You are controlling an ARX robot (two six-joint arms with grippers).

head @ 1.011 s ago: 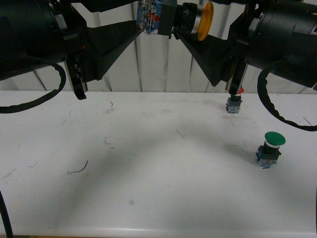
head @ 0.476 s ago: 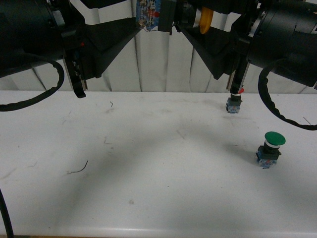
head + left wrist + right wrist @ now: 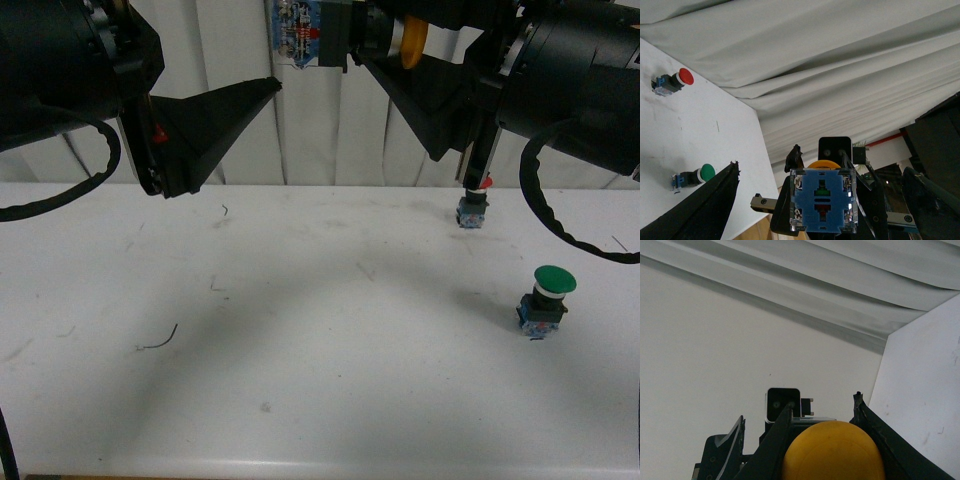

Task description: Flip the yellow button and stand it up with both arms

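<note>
The yellow button (image 3: 385, 35) hangs high above the surface (image 3: 320, 350), lying on its side, its blue base toward the robot's left and its yellow cap toward the right. The right end effector (image 3: 368, 52) is clamped on it; the right wrist view shows 2 black fingers (image 3: 775, 440) flanking the cap. The left end effector (image 3: 262, 92) stands apart from the base with its jaws spread wide, touching nothing; in the left wrist view the blue base faces that camera squarely between the 2 spread fingers.

Below, on the robot's right side, a red-capped button (image 3: 473, 205) stands near the far edge, partly hidden by the right arm. A green-capped button (image 3: 545, 298) stands nearer the robot, well apart from it. A black cable (image 3: 560, 225) loops down from the right arm close to both. A thin scrap of wire (image 3: 160, 338) lies on the left half. The middle of the surface under the held button is bare, and a white pleated curtain (image 3: 320, 130) closes off the far edge.
</note>
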